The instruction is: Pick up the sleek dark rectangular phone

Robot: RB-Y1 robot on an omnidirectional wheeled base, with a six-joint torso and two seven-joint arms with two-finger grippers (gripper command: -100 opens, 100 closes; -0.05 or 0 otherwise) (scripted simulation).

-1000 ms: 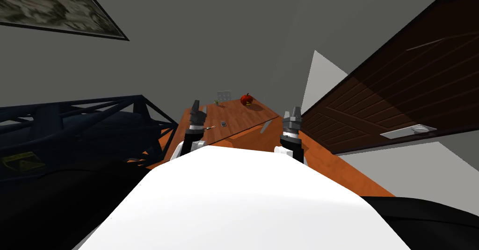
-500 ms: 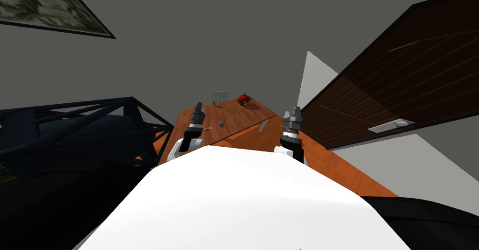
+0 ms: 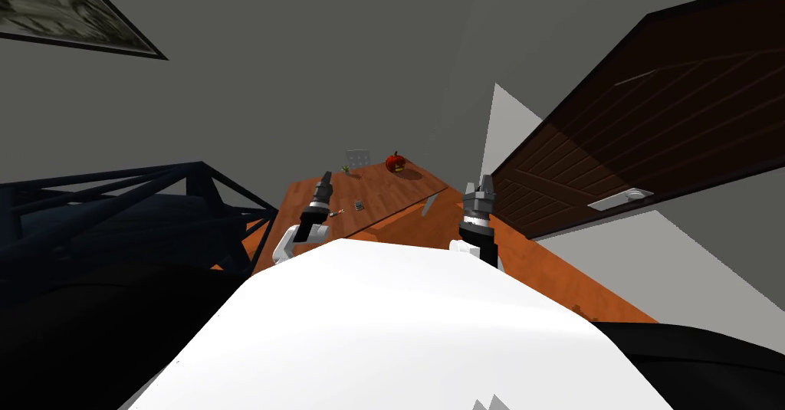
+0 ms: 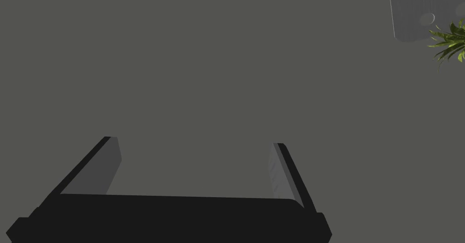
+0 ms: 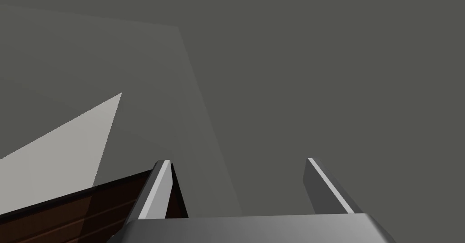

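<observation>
Head view: 1 small dark rectangular phone lies flat on the orange-brown wooden table, near the left gripper, between it and the right gripper. All 4 fingers stand spread, gripping nothing. Beyond the left gripper sit 1 red round fruit and 1 green plant.

The phone is a small dark rectangle with a greyish face. It appears to lie flat and free on the orange, wood-grained surface. It sits in the nearer part of the top, a little in from the front edge (too small here to read any detail of its face). A thin little item lies just beside it, not touching it. A red round thing stands well beyond, toward the far end.
</observation>
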